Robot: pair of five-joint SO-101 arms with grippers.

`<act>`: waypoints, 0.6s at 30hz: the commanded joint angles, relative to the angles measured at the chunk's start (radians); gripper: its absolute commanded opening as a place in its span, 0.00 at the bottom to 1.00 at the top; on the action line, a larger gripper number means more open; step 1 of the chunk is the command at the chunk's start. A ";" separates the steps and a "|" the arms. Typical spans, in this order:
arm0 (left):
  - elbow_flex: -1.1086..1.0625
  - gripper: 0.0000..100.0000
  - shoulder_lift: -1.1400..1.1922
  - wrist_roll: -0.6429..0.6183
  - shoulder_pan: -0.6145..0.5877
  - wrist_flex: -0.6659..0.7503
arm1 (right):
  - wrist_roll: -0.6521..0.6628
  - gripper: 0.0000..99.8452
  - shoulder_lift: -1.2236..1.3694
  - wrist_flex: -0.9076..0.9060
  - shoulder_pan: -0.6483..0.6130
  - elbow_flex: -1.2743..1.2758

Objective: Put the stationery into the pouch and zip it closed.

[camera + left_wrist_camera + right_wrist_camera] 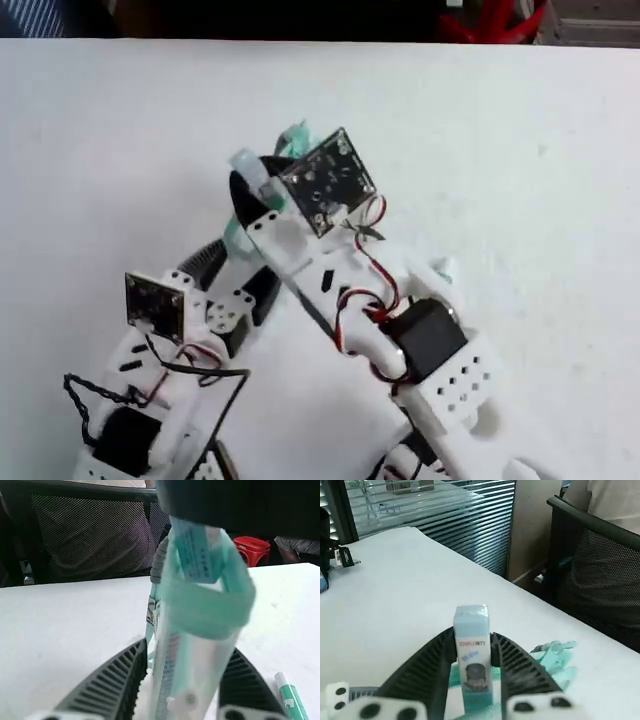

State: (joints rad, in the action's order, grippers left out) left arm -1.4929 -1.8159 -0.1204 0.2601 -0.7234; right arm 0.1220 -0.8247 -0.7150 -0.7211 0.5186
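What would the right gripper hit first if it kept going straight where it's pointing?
Probably the teal-trimmed clear pouch close beneath the right gripper and its pale blue rectangular eraser; depth is unclear.

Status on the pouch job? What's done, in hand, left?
Done: nothing clearly; the pouch's contents can't be told.
In hand: left gripper holds the pouch upright, and right gripper holds the eraser by it.
Left: drop the eraser in, add the pen lying on the table, zip closed.
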 commanded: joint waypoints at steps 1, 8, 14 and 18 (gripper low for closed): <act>0.011 0.22 0.004 0.008 0.007 0.009 | -0.015 0.02 -0.019 -0.007 0.012 0.000; 0.011 0.22 0.004 0.008 0.007 0.009 | -0.017 0.27 -0.005 -0.185 -0.038 -0.109; 0.011 0.22 0.004 0.008 0.007 0.009 | -0.009 0.23 0.001 -0.266 -0.033 -0.253; 0.011 0.22 0.004 0.008 0.008 0.009 | -0.009 0.18 -0.007 -0.243 -0.033 -0.288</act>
State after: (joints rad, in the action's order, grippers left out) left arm -1.4929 -1.8159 -0.1204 0.2616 -0.7234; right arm 0.1143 -0.8278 -0.9728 -0.7488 0.3069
